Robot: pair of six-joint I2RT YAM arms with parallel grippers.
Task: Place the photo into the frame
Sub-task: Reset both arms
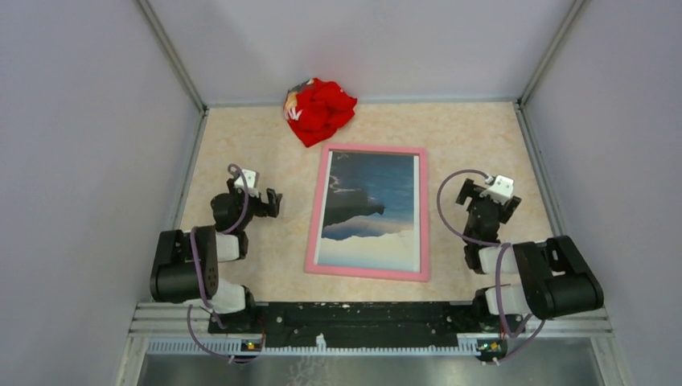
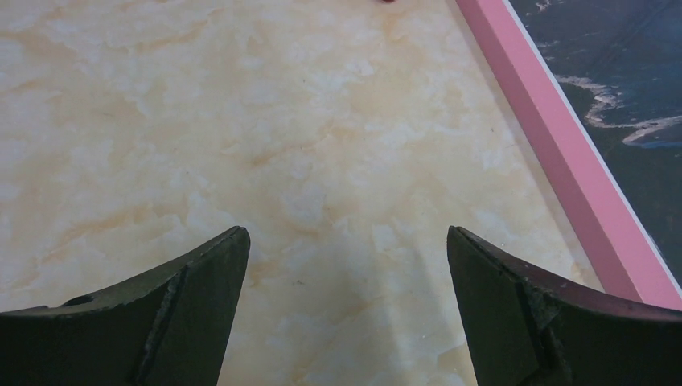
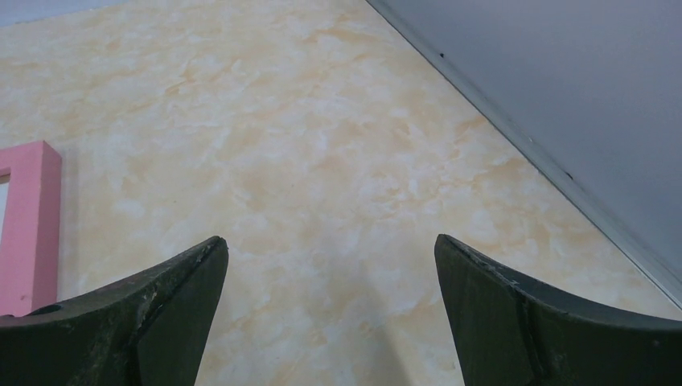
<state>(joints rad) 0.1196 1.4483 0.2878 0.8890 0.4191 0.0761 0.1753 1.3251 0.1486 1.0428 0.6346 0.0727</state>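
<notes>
From above, the frame point(image 1: 318, 211) lies flat in the middle of the tabletop point(image 1: 241, 137). It is a thin pink rectangle. The photo point(image 1: 371, 209) sits inside it and shows dark hills, blue sky and white clouds, so the job looks about done. A red cloth point(image 1: 319, 109), soft and crumpled, lies at 12 o'clock from the frame, near its top edge. The left pincer point(image 1: 254, 195) is at 9 o'clock from the frame and the right pincer point(image 1: 489, 197) is at 3 o'clock. Both are apart from the frame.

In the left wrist view, the left pincer is wide open and holds nothing. Between its fingers there is only the cream, marble-like tabletop. The long pink side of the frame runs off at 2 o'clock. It looks smooth with square edges.

In the right wrist view, the right pincer is wide open too, with nothing in it. One pink corner peeks in at 9 o'clock. A plain grey wall point(image 3: 563, 80) is at 2 o'clock.

I think the frame is light and stiff. It lies so flat that it is hard to get under, so its pink outer edge is the best place to hold. The photo is likely thin and bendy and easy to crease.
</notes>
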